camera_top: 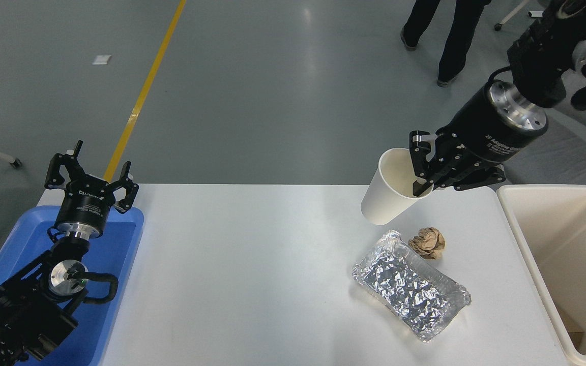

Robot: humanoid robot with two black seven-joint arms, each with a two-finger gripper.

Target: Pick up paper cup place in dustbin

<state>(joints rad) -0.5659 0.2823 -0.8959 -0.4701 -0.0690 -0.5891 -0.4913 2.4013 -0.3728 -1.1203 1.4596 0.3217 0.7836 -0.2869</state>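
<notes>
The right end effector [421, 175] grips the paper cup [393, 187] by its rim, tilted above the bench just left of the dustbin [537, 239], so the move over the bin and the drop remain.

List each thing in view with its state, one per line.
Cup: off the table, tilted, gripped at its rim.
Right gripper: shut on the cup.
Left gripper: open, parked over the blue tray.
Dustbin: open-topped, upright.
Foil tray: flat on the table.
Paper ball: crumpled, beside the foil tray.
</notes>
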